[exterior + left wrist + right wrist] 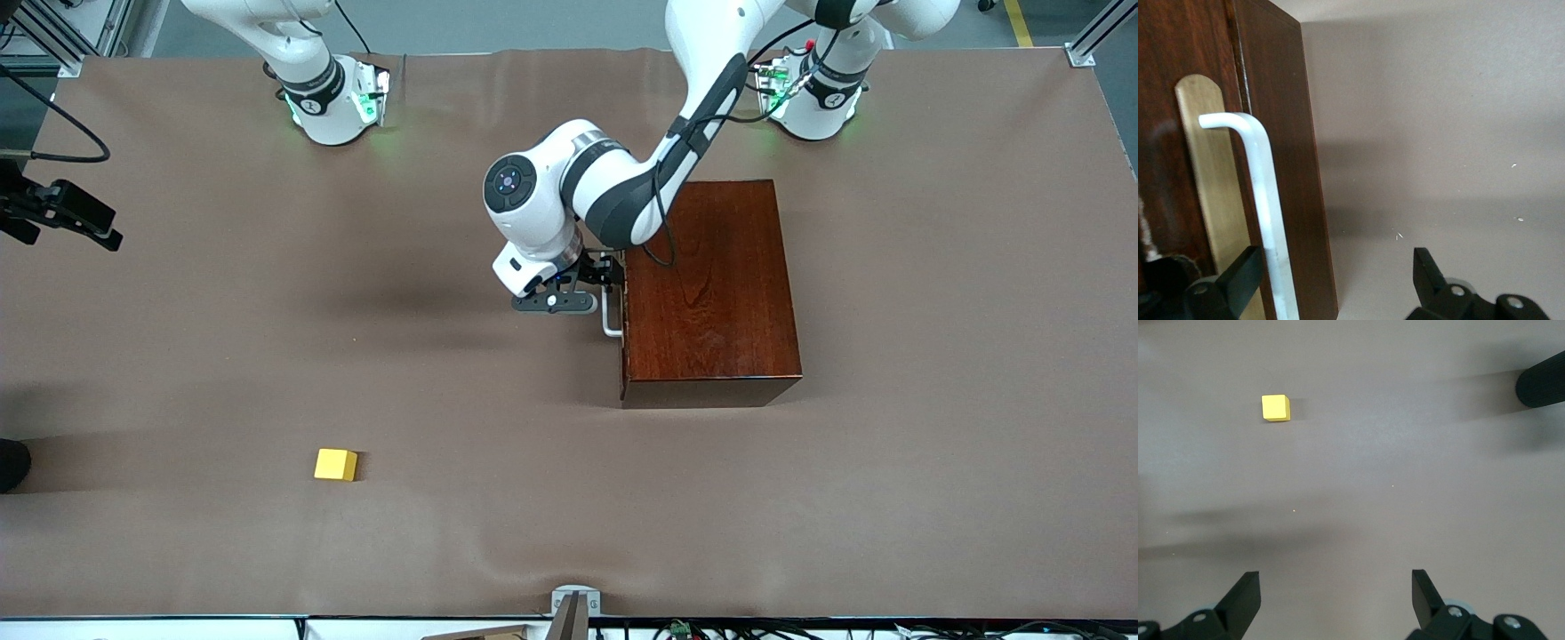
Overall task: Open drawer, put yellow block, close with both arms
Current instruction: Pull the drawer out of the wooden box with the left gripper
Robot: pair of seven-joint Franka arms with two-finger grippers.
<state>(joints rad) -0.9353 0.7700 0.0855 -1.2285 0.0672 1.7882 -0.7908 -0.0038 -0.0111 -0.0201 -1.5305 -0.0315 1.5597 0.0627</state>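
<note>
Two grippers show their jaws apart: the left gripper (594, 286) at frame centre straddles the white handle (1268, 200) of the shut drawer (1178, 133), while the right gripper (1335, 600) hangs over bare table (800, 498), the yellow block (335, 464) at lower left.

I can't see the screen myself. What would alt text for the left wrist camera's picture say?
Close-up of the left gripper, fingers open, straddling the white handle on the dark reddish-brown drawer front of a wooden box; the drawer looks shut. One black finger sits against the drawer front by the handle, the other over the bare brown table.
</note>
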